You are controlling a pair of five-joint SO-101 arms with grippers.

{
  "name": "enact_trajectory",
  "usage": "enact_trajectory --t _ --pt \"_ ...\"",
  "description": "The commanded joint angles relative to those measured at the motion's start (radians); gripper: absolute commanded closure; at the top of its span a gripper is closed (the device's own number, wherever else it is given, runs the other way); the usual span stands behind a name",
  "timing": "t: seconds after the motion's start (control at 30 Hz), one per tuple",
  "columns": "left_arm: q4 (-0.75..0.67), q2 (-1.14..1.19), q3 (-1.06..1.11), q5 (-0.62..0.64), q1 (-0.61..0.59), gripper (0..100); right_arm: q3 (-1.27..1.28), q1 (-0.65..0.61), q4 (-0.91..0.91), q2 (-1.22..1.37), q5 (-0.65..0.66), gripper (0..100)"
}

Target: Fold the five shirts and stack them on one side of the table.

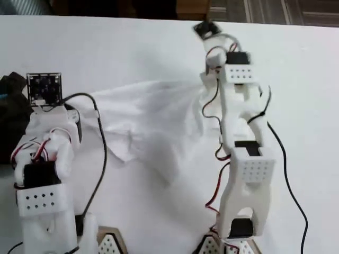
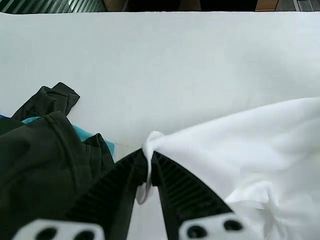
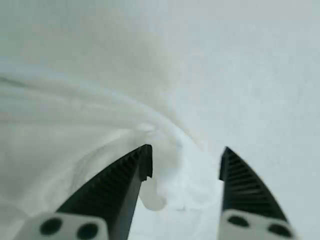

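A crumpled white shirt (image 1: pixel 153 124) lies spread across the middle of the white table (image 1: pixel 132 47). In the left wrist view my left gripper (image 2: pixel 149 158) is shut on a corner of this white shirt (image 2: pixel 240 150), pinching the fabric between its black fingers (image 2: pixel 172 182). My right gripper (image 3: pixel 185 162) is open over the opposite edge, and a bunched fold of the white shirt (image 3: pixel 165 180) sits between its fingertips. From above, the right arm (image 1: pixel 235 74) stands at the shirt's right end and the left arm (image 1: pixel 47 132) at its left end.
A pile of dark shirts (image 2: pixel 40 160) with a blue one (image 2: pixel 82 134) showing between them lies at the table's left edge, close beside my left gripper; it also shows from above as a dark pile (image 1: pixel 9 106). Black cables (image 1: pixel 100 153) trail from both arms.
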Motion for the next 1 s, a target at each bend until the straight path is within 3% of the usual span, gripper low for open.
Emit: enact_trajectory --t 0.0,0.13,0.2,0.4,0.5,0.7,0.97 --pt "-0.095 0.002 0.039 -0.003 -0.005 97 -0.164 -0.013 0.179 -0.012 -0.023 76.2" --pt "-0.127 0.002 0.047 -0.003 -0.005 97 -0.256 -0.070 0.404 -0.012 -0.035 79.7" --pt "-0.133 0.002 0.047 -0.002 -0.005 97 -0.252 -0.088 0.429 -0.024 -0.097 79.9" --pt "-0.126 0.003 0.054 -0.002 -0.005 97 0.103 -0.240 0.423 -0.228 -0.207 79.8" --pt "-0.127 0.003 0.053 -0.002 -0.005 97 0.408 -0.335 0.352 -0.389 -0.226 80.0" --pt "-0.130 0.003 0.053 -0.003 -0.005 97 1.043 -0.489 0.019 -0.717 -0.160 80.1" --pt "-0.132 0.003 0.053 -0.005 -0.005 97 1.295 -0.552 -0.024 -0.796 -0.023 80.0"
